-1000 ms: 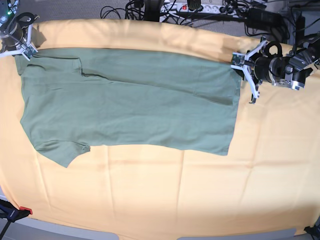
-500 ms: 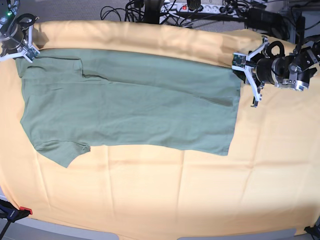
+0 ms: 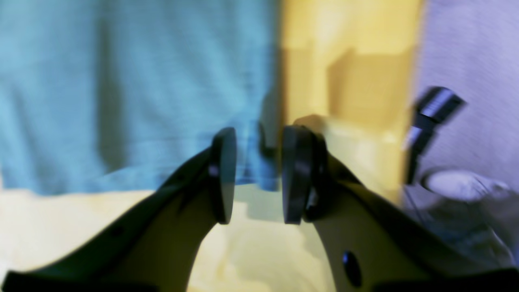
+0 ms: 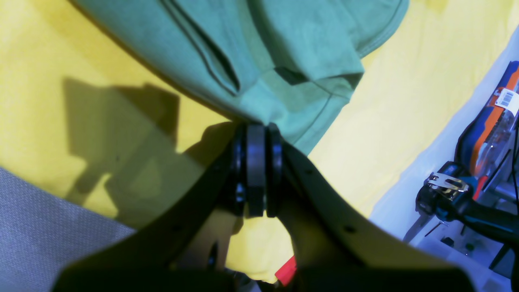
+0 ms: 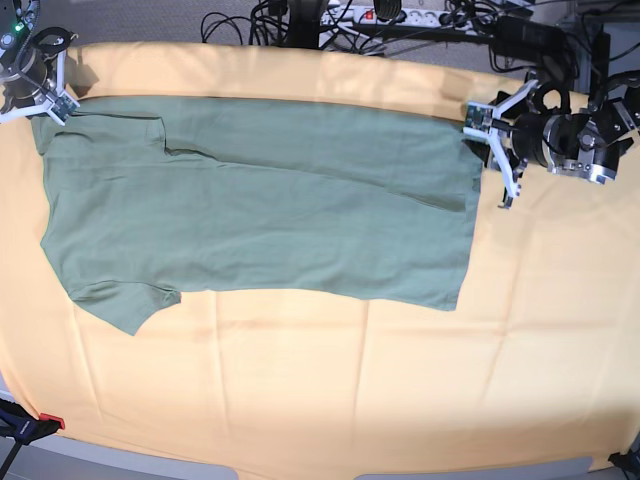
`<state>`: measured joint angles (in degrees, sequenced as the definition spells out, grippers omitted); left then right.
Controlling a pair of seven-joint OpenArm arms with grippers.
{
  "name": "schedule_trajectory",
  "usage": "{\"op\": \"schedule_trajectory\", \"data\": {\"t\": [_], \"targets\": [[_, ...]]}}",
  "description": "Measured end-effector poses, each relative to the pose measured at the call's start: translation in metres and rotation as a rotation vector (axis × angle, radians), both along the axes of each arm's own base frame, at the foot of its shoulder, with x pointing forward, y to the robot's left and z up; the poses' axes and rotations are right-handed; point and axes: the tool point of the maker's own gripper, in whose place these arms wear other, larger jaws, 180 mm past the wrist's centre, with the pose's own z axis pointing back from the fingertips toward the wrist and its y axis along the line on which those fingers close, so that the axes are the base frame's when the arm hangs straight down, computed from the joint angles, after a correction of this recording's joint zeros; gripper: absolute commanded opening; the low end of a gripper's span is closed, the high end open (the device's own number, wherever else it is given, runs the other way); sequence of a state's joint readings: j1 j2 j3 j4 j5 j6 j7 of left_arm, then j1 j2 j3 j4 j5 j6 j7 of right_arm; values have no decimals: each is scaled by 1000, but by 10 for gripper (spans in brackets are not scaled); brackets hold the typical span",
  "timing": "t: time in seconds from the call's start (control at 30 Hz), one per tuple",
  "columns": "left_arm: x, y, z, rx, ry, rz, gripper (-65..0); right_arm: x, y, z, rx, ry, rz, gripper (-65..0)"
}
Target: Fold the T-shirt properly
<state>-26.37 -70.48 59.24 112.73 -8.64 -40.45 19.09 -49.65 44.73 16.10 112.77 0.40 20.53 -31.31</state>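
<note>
Shirt (image 5: pixel 260 210) lies flat on the yellow cloth (image 5: pixel 320 390); my right gripper (image 4: pixel 256 134) pinches its corner, left gripper (image 3: pixel 255 170) spread, so I'd release evenly without dragging.

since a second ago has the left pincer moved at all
Yes. In the base view the left pincer has moved slightly up, still over the T-shirt hem corner it was at, and it has opened; the shirt stays flat.

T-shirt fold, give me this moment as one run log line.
T-shirt: flat, folded lengthwise on orange cloth | right gripper: shut on shirt corner | left gripper: open at hem corner, not gripping
</note>
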Motion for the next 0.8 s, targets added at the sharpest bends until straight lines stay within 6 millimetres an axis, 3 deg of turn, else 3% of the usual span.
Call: {"op": "schedule_trajectory", "data": {"t": [0.4,0.5,0.57,0.63,0.7,0.73,0.8], "targets": [[-7,10,-15,51,-24,-21,-398,3,-2,2,-6,-22,-17,-650],[1,9,-15,35,-61,20,-398,2,-2,2,-5,-21,-16,-650],[18,6,-11,7,-135,84,-398,2,-2,2,-4,-21,-16,-650],[29,4,-7,-10,-182,118,-454,2,-2,2,-4,-21,-16,-650],[31,4,-7,-14,-188,126,-605,2,-2,2,-4,-21,-16,-650],[31,4,-7,-17,-189,126,-650,2,-2,2,-5,-20,-16,-650],[33,4,-6,-20,-197,133,-650,2,-2,2,-4,-21,-16,-650]]}}
